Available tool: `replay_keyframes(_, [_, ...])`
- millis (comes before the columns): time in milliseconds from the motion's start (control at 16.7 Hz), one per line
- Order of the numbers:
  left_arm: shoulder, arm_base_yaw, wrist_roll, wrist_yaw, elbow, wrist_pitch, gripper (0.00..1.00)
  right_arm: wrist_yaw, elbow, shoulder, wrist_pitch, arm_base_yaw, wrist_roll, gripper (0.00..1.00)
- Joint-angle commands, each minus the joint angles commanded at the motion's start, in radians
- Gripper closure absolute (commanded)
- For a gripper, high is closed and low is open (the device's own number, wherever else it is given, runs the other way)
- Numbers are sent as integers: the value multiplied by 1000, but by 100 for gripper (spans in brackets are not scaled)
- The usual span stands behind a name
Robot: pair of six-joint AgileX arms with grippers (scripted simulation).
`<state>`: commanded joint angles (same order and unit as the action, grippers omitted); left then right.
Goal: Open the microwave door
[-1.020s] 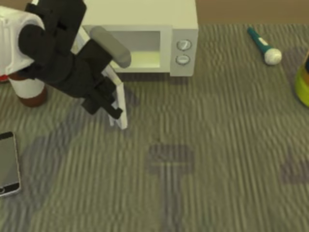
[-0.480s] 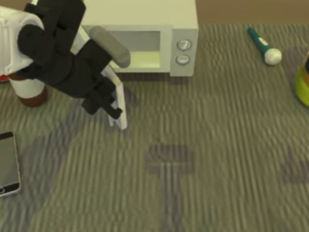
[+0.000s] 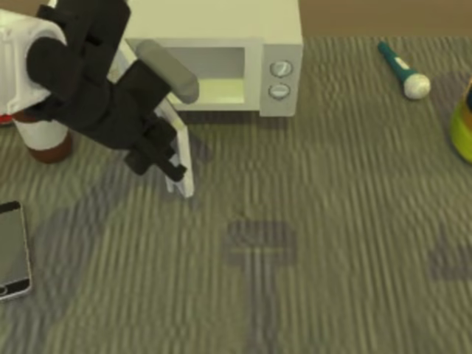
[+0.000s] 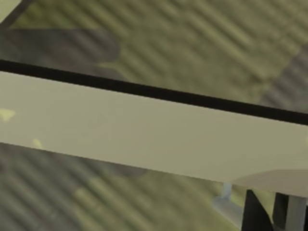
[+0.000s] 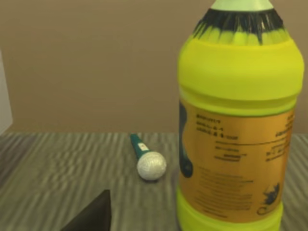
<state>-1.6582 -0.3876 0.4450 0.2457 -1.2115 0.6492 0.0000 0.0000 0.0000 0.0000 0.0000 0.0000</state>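
A: Where is the microwave (image 3: 221, 44) now?

B: It stands at the upper middle of the top view, against the back edge of the table (image 3: 332, 221). Its two knobs are on the right panel, and the pale inside is visible. The microwave door (image 3: 182, 158) is swung out toward the lower left, hinged at the left side of the box, so I judge it more than half open.

A: And the left gripper (image 3: 166, 164)?

B: It is at the free edge of the door, in the upper left part of the frame. The dark fingers lie against the door edge, and they seem to clamp it, but whether the fingers really close on it I cannot tell. The left wrist view shows mostly a pale band of the door crossing the frame.

A: How to do this step well?

B: I think the hand should follow a curve around the hinge, not pull straight, so that the box does not slide. It should also keep clear of the brown bottle (image 3: 44, 140) and the phone (image 3: 13, 247) at the left.

A: The right arm?

B: It is parked at the right; its gripper does not show clearly. Its camera sees a yellow bottle (image 5: 240, 120) and a microphone (image 5: 147, 159).
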Motion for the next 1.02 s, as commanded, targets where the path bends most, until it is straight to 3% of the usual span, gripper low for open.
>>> replay_keyframes(240, [-2,3,14,9,2,5,100,0,0,0,0,0,0,0])
replay_keyframes(720, [14,82,198,91,9,64,100,0,0,0,0,0,0,0])
replay_keyframes(1020, [15,87,210,96,10,67,100,0,0,0,0,0,0,0])
